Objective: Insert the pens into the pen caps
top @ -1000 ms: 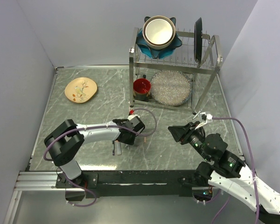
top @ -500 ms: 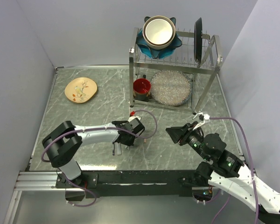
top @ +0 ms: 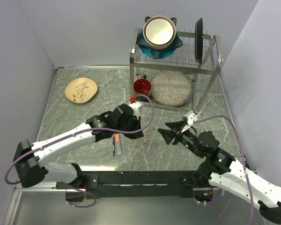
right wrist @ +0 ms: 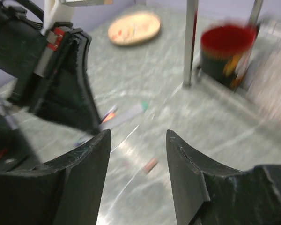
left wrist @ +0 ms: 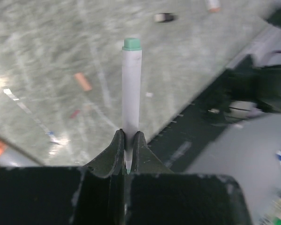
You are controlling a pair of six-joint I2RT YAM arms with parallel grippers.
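Left gripper [left wrist: 127, 137] was clenched on a slim grey-white plastic pen [left wrist: 130, 84], teal-ended, projecting straight ahead of it. Right gripper [right wrist: 138, 140] stood released and empty. Judged step: pen in hand. The next move called for the right gripper to take the pen from the left one.

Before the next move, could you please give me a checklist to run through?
1. Left claw shut on pen: ok.
2. Pen's green end pointing away from that claw: ok.
3. Green end a nib or a cap: cannot tell.
4. Right claw open and empty: ok.
5. Cap held, ready for the pen: not ok; the orange cap lies on the table.
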